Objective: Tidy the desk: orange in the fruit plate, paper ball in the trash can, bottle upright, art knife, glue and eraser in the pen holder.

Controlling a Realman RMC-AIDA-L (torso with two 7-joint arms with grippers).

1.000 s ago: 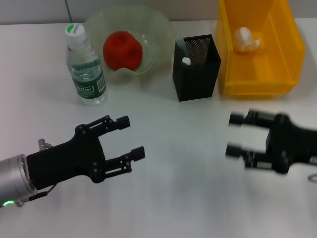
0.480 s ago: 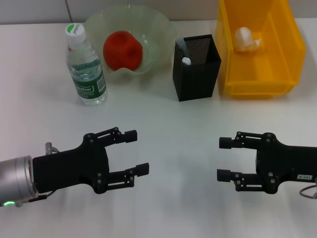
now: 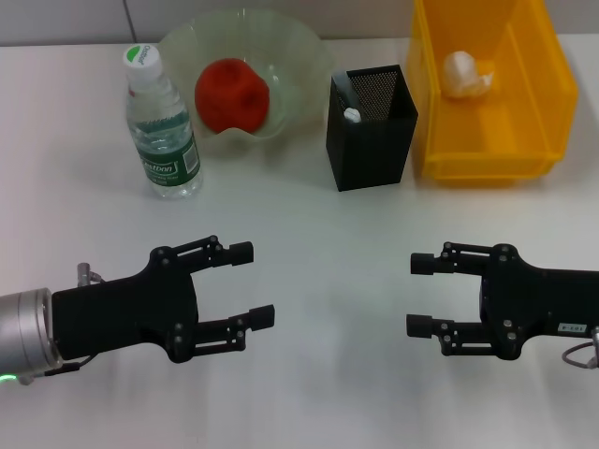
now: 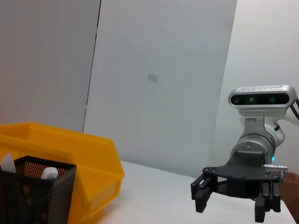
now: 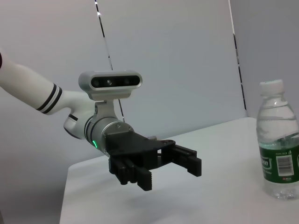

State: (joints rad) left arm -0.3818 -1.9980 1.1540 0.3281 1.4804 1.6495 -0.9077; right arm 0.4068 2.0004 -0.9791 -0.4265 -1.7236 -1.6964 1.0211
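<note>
We see print on the bottle label and a barcode in the right wrist view, neither legible.

red-orange orange, pale-green fruit plate, yellow trash can, black mesh pen holder

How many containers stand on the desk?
3: the fruit plate at the back holding the orange, the pen holder beside it, the trash can rightmost.
</note>
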